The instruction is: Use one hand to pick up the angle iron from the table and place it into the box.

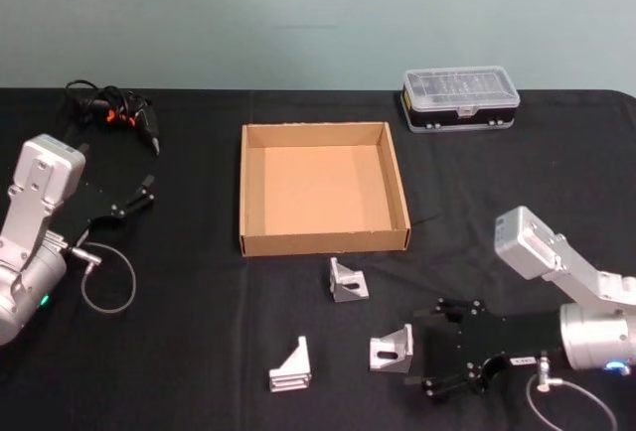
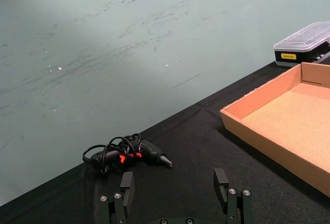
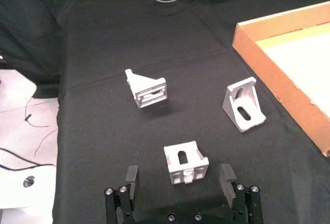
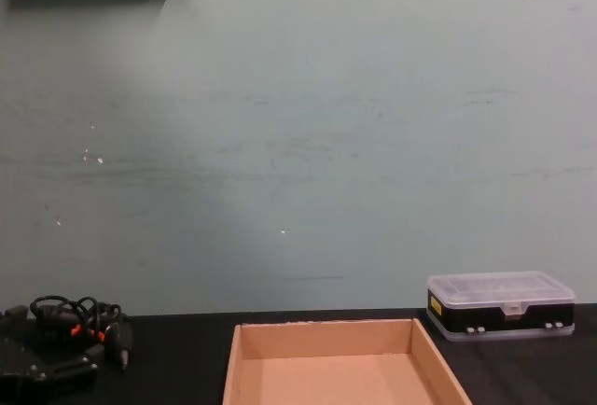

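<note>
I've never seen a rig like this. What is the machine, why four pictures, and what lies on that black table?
It is a robot with two arms, each ending in a two-finger gripper. One picture looks down from its head, one forward from its chest, and one comes from each wrist. On the table lie three angle irons, a cardboard box, a plastic case and a corded tool. The right gripper is open, just at one of the angle irons; the left gripper, off to the left, is open too. Nothing is held.
</note>
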Available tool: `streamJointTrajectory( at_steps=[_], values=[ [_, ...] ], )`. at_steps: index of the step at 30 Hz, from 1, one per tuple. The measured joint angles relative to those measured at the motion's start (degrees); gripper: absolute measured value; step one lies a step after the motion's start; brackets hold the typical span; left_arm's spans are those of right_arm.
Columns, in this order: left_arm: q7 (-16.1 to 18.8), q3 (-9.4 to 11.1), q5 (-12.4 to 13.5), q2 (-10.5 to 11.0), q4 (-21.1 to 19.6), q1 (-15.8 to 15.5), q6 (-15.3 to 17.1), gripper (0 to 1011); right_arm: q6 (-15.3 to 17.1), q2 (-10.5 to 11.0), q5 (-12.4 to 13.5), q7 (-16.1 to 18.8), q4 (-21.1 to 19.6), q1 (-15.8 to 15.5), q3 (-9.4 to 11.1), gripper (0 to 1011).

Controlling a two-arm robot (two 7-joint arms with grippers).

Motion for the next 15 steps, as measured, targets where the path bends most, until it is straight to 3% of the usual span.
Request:
streamJointTrajectory(
  at_steps=[15],
  values=[
    [0.00, 0.00, 0.00, 0.00, 0.00, 0.00, 0.00, 1011, -0.32, -3.27, -1.45, 2.31, 4.07, 4.54, -3.58, 1002]
  ],
)
